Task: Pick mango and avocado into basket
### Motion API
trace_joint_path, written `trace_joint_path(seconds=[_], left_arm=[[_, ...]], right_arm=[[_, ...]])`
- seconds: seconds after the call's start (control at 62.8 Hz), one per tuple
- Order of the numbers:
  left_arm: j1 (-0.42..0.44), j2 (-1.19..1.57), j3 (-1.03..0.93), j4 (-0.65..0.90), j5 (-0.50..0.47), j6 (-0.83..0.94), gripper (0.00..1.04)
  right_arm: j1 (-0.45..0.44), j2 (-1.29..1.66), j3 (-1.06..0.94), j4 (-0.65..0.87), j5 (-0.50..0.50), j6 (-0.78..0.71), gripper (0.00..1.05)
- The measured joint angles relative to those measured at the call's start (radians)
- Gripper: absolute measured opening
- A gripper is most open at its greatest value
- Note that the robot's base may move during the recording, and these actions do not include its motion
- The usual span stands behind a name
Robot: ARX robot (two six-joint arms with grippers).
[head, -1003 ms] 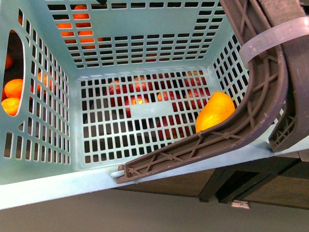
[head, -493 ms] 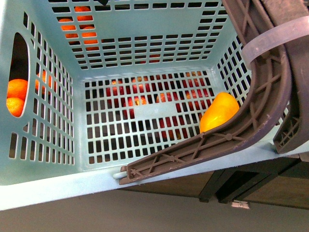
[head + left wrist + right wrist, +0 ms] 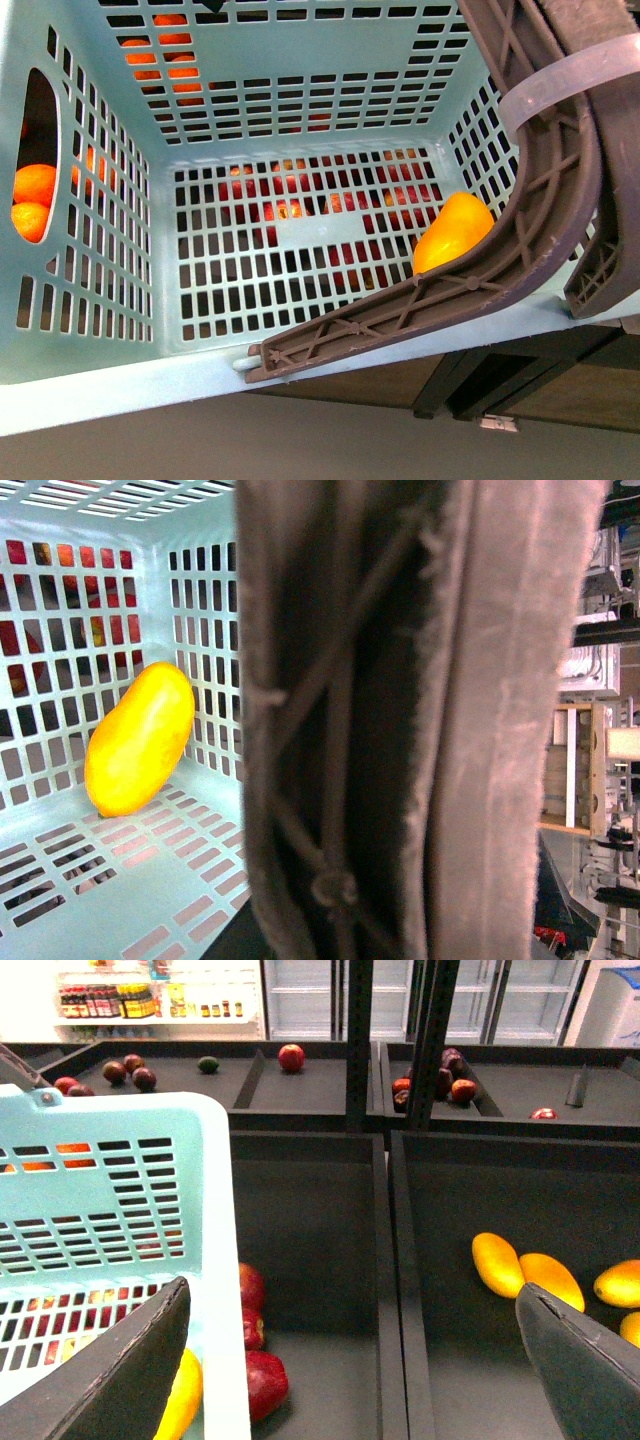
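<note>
Right hand [image 3: 350,1292] spread beside mango [image 3: 186,1405]

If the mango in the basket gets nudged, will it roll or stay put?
The mango looks smooth and oval, so it would probably roll easily. It leans against a slotted wall of the basket, which would likely stop it.

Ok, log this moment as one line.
mango in basket | avocado not seen in basket | right gripper open, empty | left gripper not in view
</note>
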Motion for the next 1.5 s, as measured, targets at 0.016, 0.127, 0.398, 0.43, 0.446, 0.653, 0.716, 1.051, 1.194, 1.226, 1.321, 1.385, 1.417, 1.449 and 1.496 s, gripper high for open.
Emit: trace_joint_path(seconds=[0.016, 0.127, 0.398, 0.43, 0.446, 0.653, 0.716, 1.051, 1.194, 1.226, 1.321, 1.385, 1.417, 1.449, 1.496], left_arm=[[0.000, 0.000, 0.000, 0.000, 0.000, 0.000, 0.14], [-0.004, 0.000, 0.000, 0.000, 0.002, 0.001, 0.14], [-0.008, 0.000, 0.000, 0.000, 0.020, -0.005, 0.14], [-0.007, 0.002, 0.000, 0.000, 0.013, -0.006, 0.14], [-0.006, 0.002, 0.000, 0.000, 0.011, -0.007, 0.14], [-0.002, 0.000, 0.000, 0.000, -0.004, 0.002, 0.14], [-0.001, 0.000, 0.000, -0.001, -0.004, 0.000, 0.14], [-0.001, 0.000, 0.000, -0.001, 0.006, 0.000, 0.14], [-0.001, 0.000, 0.000, -0.001, 0.001, 0.001, 0.14], [-0.001, 0.000, 0.000, -0.002, -0.005, 0.003, 0.14], [0.000, 0.000, 0.000, -0.001, -0.005, 0.004, 0.14], [0.000, 0.000, 0.000, -0.001, 0.000, 0.002, 0.14], [0.000, 0.000, 0.000, -0.002, -0.001, 0.002, 0.14], [0.000, 0.000, 0.000, -0.002, 0.002, 0.000, 0.14], [0.000, 0.000, 0.000, -0.002, 0.001, 0.000, 0.14]], right_arm=[[0.000, 0.000, 0.000, 0.000, 0.000, 0.000, 0.96], [-0.002, 0.000, 0.000, 0.000, 0.002, 0.000, 0.96], [-0.002, 0.001, 0.000, -0.001, 0.001, 0.000, 0.96], [-0.002, 0.000, -0.001, -0.001, 0.000, 0.000, 0.96], [-0.002, -0.002, -0.001, -0.001, 0.000, 0.000, 0.96], [-0.003, -0.002, -0.002, -0.002, 0.001, 0.000, 0.96], [-0.003, -0.003, -0.004, -0.003, 0.000, 0.000, 0.96], [-0.003, -0.002, -0.005, -0.003, -0.001, 0.000, 0.96], [-0.003, -0.002, -0.005, -0.003, -0.001, 0.000, 0.96], [-0.003, -0.001, -0.005, -0.004, -0.001, 0.000, 0.96], [-0.003, -0.002, -0.005, -0.004, -0.001, 0.000, 0.96], [-0.003, -0.002, -0.005, -0.004, -0.001, 0.000, 0.96], [-0.003, -0.002, -0.005, -0.004, -0.001, 0.000, 0.96], [-0.003, -0.002, -0.005, -0.004, -0.001, 0.000, 0.96], [-0.003, -0.002, -0.005, -0.004, -0.001, 0.000, 0.96]])
